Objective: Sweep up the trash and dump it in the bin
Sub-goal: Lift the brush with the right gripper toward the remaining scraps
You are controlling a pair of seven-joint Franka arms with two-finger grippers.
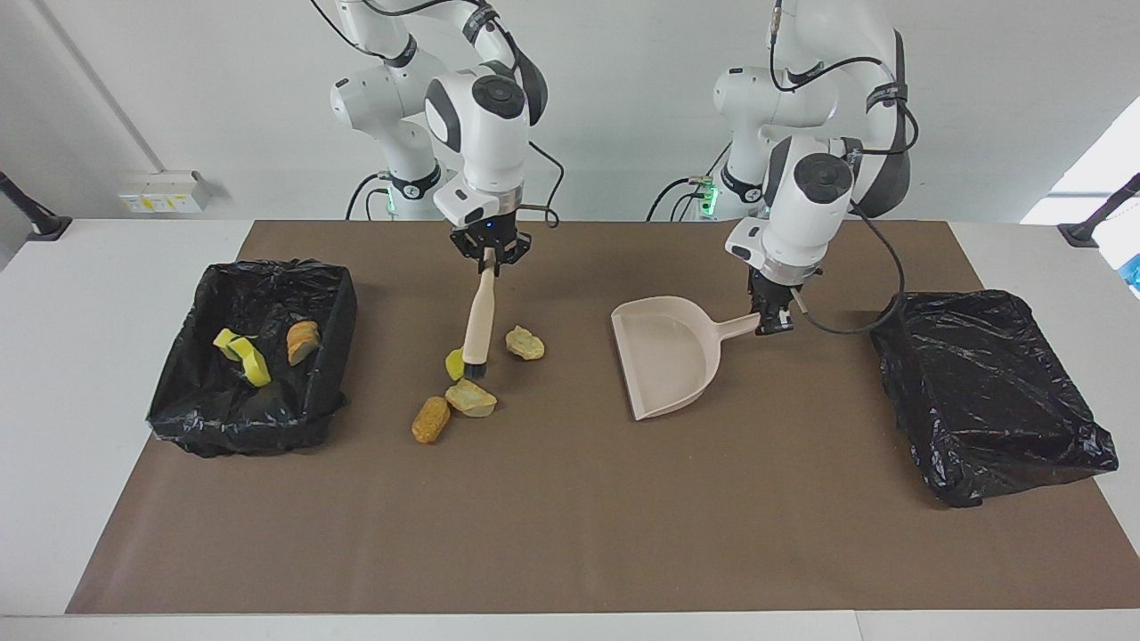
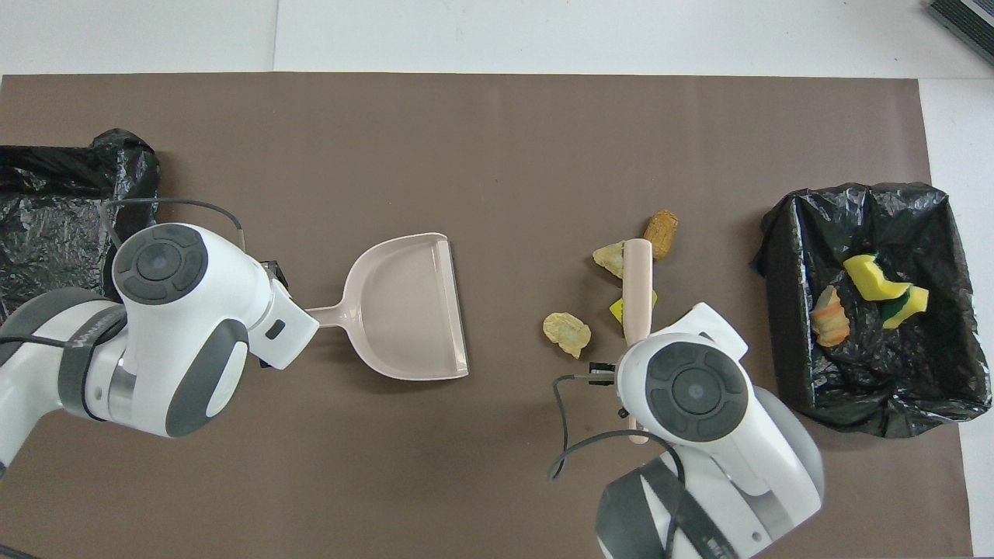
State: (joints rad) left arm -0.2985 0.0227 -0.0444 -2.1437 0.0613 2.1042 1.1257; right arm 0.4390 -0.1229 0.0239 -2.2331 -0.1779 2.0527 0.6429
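On a brown mat (image 1: 570,516), four trash lumps (image 1: 470,398) lying around the brush (image 1: 478,322), three more sitting in the black-lined bin (image 1: 254,356); right gripper (image 1: 489,252) clamping the brush handle, left gripper (image 1: 773,319) gripping the dustpan (image 1: 663,356) handle.

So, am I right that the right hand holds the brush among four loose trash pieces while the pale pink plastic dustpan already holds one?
Not quite: the pale pink plastic dustpan is empty, as the overhead view shows. The right hand does hold the brush among four loose trash pieces.
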